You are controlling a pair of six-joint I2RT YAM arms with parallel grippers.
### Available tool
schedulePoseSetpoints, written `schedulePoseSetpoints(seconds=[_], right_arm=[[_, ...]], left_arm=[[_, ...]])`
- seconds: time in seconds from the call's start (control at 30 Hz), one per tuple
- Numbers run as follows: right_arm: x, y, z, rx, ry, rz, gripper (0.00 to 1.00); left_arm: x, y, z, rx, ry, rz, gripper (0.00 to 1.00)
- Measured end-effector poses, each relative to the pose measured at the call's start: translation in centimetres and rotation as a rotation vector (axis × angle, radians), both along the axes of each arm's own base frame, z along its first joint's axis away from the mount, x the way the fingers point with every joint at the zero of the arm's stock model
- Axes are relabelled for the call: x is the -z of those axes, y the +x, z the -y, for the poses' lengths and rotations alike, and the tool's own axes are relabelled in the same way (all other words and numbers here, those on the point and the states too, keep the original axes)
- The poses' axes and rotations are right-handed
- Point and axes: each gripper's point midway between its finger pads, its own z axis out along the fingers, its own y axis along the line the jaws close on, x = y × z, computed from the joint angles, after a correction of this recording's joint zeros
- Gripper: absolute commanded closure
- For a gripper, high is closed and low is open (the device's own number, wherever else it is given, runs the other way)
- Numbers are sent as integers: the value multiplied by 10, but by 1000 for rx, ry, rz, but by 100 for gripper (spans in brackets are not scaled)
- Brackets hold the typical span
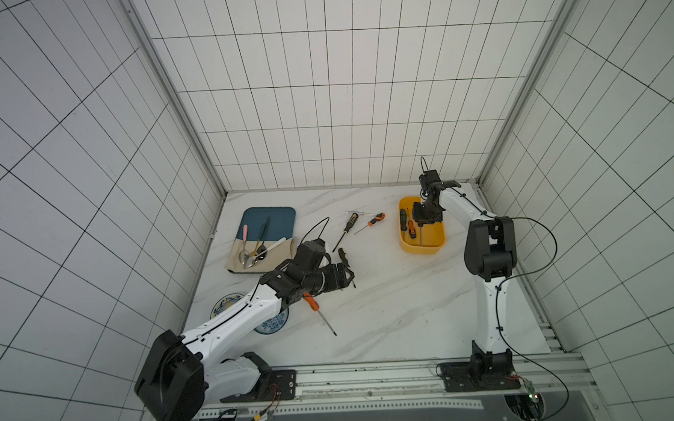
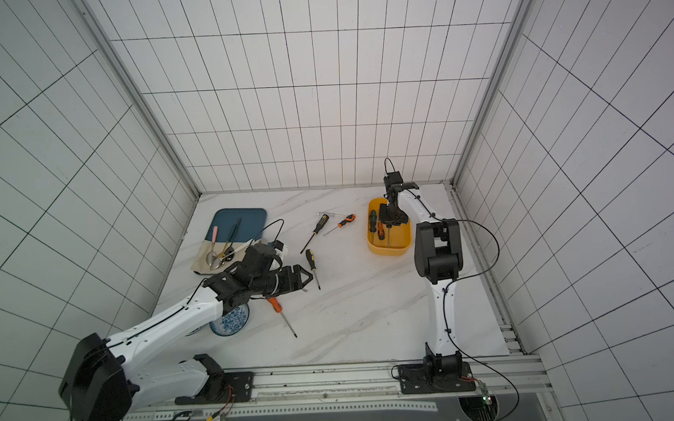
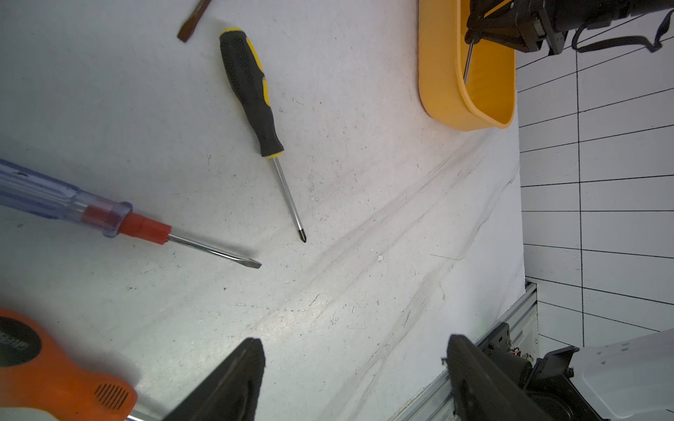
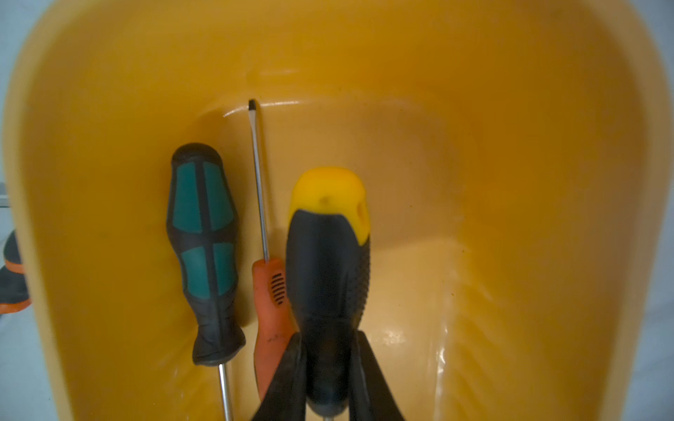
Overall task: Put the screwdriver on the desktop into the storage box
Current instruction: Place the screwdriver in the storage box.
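Between right jaws (within box (image 4: 529, 164)): screwdriver (image 4: 328, 262)

We see the whole desktop (image 1: 390, 303) from above in both top views; nearer wrist views share the storage box (image 3: 437, 84).

The right arm (image 1: 488, 302) is reaching over the storage box (image 1: 423, 247), its wrist bending down so the right gripper (image 4: 328, 337) is pointing into the box, its jaws clamping the black-and-yellow screwdriver (image 4: 328, 255) by the handle. The left arm (image 1: 235, 325) is stretching low towards the box, well short of it, and the left gripper (image 3: 355, 350) is hanging with its jaws spread wide.
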Motion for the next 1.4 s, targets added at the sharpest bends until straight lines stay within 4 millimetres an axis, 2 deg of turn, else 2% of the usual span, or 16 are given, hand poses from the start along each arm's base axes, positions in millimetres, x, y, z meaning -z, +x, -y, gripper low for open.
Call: schedulePoseSetpoints(seconds=[0.33, 0.6, 0.87, 1.1, 1.23, 1.4], right_arm=[[0, 7, -4, -4, 16, 11, 78], [21, 5, -5, -6, 14, -32, 76], [20, 6, -5, -4, 15, -27, 63], [20, 6, -5, -2, 15, -27, 62], [11, 6, -5, 2, 19, -11, 62], [-23, 4, -5, 8, 38, 55, 61]], left_arm=[[2, -1, -2, -4, 7, -3, 17], [2, 0, -2, -6, 9, -2, 17], [5, -1, -3, -7, 13, -6, 17], [5, -1, -4, -9, 14, -4, 17], [3, 0, -5, -14, 14, 1, 17], [3, 3, -9, -31, 16, 6, 17]])
